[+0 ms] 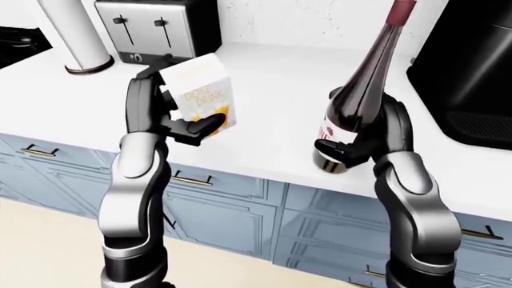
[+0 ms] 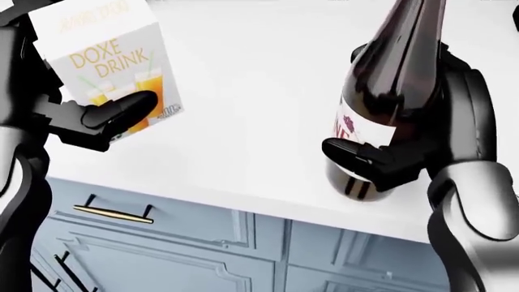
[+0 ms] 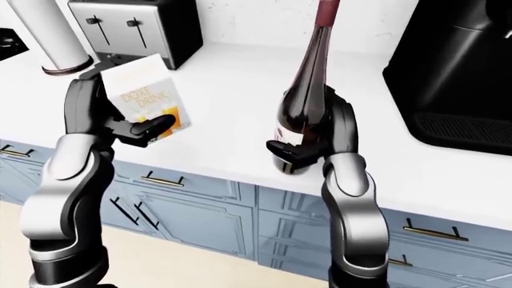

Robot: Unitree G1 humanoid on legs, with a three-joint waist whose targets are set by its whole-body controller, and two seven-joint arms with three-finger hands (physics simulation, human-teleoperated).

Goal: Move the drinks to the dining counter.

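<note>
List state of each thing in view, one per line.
juice carton: upright, slightly tilted, held above the counter.
wine bottle: capped, leaning, held off the counter.
left hand: shut on the juice carton.
right hand: shut on the wine bottle.
toaster: upright on the counter, levers up.
drawers: closed.
coffee machine: upright on the counter.
</note>
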